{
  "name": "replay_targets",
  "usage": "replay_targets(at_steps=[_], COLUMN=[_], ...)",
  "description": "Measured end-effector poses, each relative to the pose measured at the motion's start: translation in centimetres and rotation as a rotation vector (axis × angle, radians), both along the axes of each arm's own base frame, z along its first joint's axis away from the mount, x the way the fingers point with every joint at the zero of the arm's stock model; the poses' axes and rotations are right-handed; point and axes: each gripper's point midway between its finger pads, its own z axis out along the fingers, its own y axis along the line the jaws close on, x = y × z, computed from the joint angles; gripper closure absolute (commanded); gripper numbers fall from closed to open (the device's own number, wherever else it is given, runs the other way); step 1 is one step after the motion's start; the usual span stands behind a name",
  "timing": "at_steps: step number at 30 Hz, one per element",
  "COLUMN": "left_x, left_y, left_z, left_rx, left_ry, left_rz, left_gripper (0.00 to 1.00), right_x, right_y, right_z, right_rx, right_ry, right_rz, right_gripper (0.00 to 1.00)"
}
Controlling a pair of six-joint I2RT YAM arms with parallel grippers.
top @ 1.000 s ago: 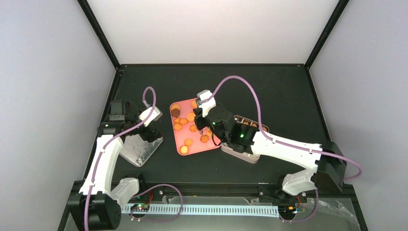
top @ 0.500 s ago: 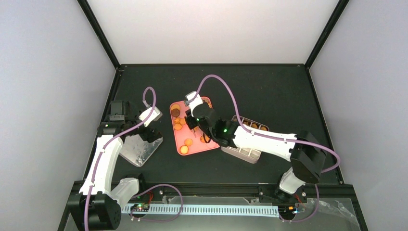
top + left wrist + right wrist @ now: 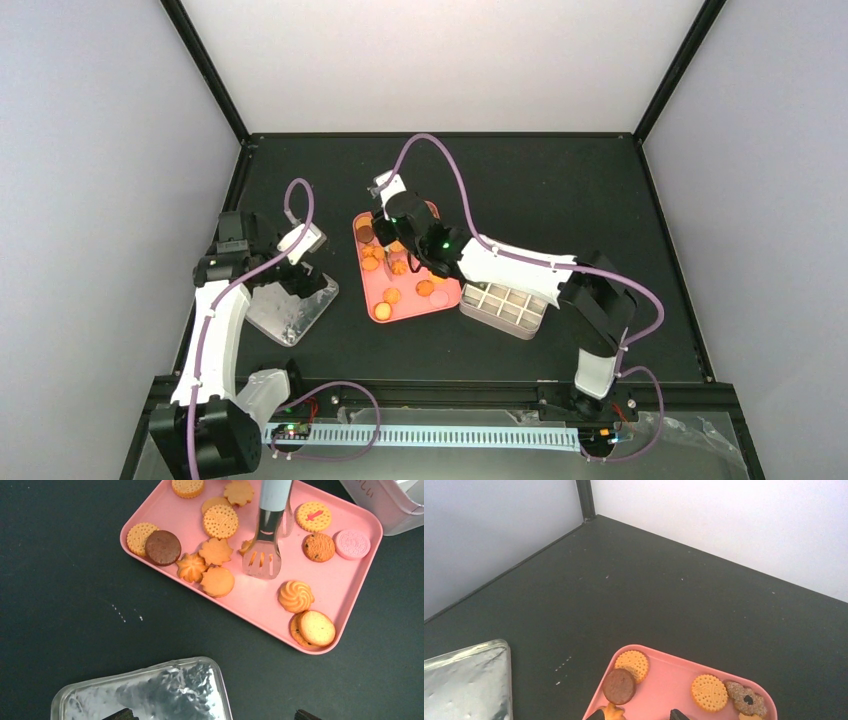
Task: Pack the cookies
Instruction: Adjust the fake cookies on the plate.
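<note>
Your small round orange and brown cookies (image 3: 216,551) are lying loose on the pink plastic tray (image 3: 345,587), with the long metal tongs (image 3: 263,555) hovering over its middle. Whether your right gripper (image 3: 636,714) is clamping them, I cannot tell; your left gripper (image 3: 212,715) is standing with its jaws wide apart, left of the tray. If the tongs are pinching too lightly, you are risking a cookie slipping off the tray

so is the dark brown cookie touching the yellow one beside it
Touching: in the left wrist view the dark brown cookie overlaps the yellow cookie.

Black table (image 3: 560,190): pink tray (image 3: 250,597), silver lid (image 3: 290,312), divided box (image 3: 500,322).
</note>
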Motion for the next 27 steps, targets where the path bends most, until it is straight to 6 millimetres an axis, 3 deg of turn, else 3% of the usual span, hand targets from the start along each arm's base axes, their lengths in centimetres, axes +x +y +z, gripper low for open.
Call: replay_targets(at_steps=[8,15,27], left_x=[-0.2,-0.2,-0.2], left_y=[0.2,0.2,0.1], left_z=[-0.2,-0.1,-0.1], left_rx=[0.004,0.001,-0.006], left_ry=[0.007,0.007,0.005], left_rz=[0.002,0.0,-0.004], left_gripper=[0.16,0.16,0.16], right_x=[0.6,0.0,-0.6], right_y=[0.1,-0.4,-1.4], right_z=[-1.0,-1.6,-1.2], right_rx=[0.002,0.035,0.015], right_ry=[0.021,0.033,0.022], right_rz=[0.004,0.007,0.007], right_gripper=[0.7,0.91,0.95])
